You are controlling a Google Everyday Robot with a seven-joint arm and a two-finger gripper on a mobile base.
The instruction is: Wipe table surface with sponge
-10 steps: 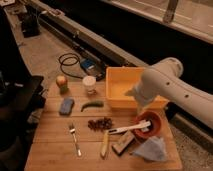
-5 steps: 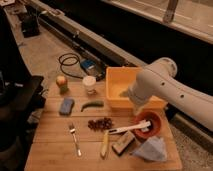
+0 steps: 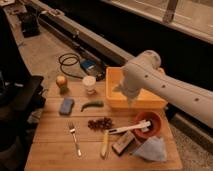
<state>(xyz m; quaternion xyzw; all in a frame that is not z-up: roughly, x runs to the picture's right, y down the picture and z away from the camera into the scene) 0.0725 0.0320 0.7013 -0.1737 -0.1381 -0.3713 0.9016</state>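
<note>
The blue sponge [image 3: 66, 105] lies on the left part of the wooden table [image 3: 50, 150], below an apple. My white arm reaches in from the right. Its gripper [image 3: 129, 99] hangs over the front left part of the yellow bin [image 3: 114, 79], well to the right of the sponge and apart from it. Nothing shows in the gripper.
On the table are an apple [image 3: 61, 81], a white cup [image 3: 89, 84], a green vegetable [image 3: 92, 105], a pile of dark berries [image 3: 101, 123], a fork [image 3: 75, 138], a yellow utensil [image 3: 104, 144], a dark block [image 3: 122, 142], a red bowl [image 3: 149, 122] with a white utensil [image 3: 126, 129], and a grey-blue cloth [image 3: 150, 148]. A cable [image 3: 70, 62] lies on the floor behind.
My arm has swung a little to the left over the yellow bin. The things on the table have not moved.
</note>
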